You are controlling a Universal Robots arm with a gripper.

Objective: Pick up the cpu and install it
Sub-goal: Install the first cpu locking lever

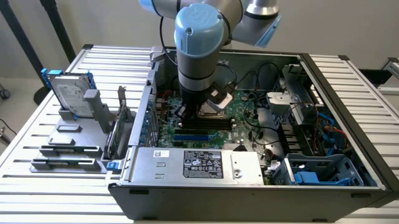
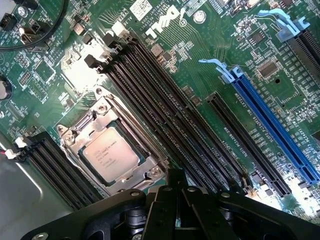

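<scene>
Slatted white surface [image 1: 56,186] carries an open grey computer case [image 1: 249,196]. One square cpu [image 2: 111,153], shiny silver-grey, sits in its metal socket frame [image 2: 80,150] on the green motherboard [image 2: 200,75], left of centre in the wrist view, beside black memory slots [image 2: 165,110]; the hand is shut on nothing

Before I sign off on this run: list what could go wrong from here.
1. The cpu lies in its socket frame on the motherboard with the metal plate closed around it; a knock could damage it.
2. The gripper hangs just over the black memory slots; a sideways drift might clip their latches.
3. Loose black cables run beside the arm inside the case and may snag.
</scene>
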